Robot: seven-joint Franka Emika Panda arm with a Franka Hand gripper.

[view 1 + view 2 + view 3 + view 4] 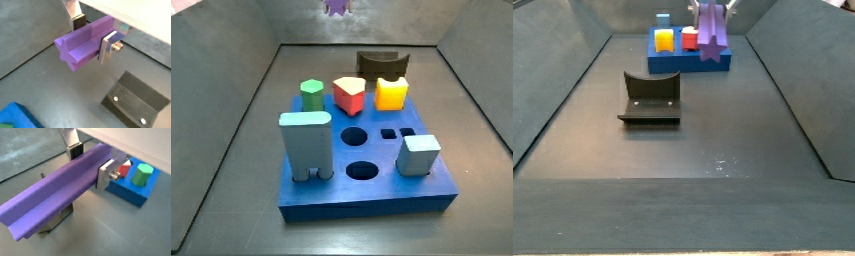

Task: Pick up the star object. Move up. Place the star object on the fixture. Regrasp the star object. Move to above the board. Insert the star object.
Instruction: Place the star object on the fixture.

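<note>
In both wrist views the gripper (pixel 93 36) is clamped on the star object (pixel 83 42), its silver finger plates pressing the purple prism from two opposite sides; one finger (pixel 108 46) lies flat against the near face, the other finger (pixel 78 21) sits behind. The prism lies crosswise between the pads and its ridged, star-shaped end face is plain in a wrist view. It is held clear of the grey floor (pixel 60 95). Below it in that view stands the fixture (pixel 137 100), a dark bracket on a base plate, well apart from the piece.

In a side view the board (pixel 372 185) fills the middle of the floor. Going left to right across it: the pale teal tall block (pixel 306 145) at about 9 o'clock, the green hexagonal peg (pixel 311 95) at about 11 o'clock, a red peg (pixel 350 95) at 12 o'clock, the yellow notched block (pixel 393 93) at about 1 o'clock, and a small pale block (pixel 418 155) at about 4 o'clock. Open round and square holes lie between them. The fixture stands just behind the board, at 12 o'clock from it. The star object shows only as a small purple tip at the upper edge.

In a side view the star object (pixel 711 28) hangs in the air in front of the board (pixel 700 60), with the fixture (pixel 651 97) nearer the camera, at about 7 o'clock from the piece
</note>
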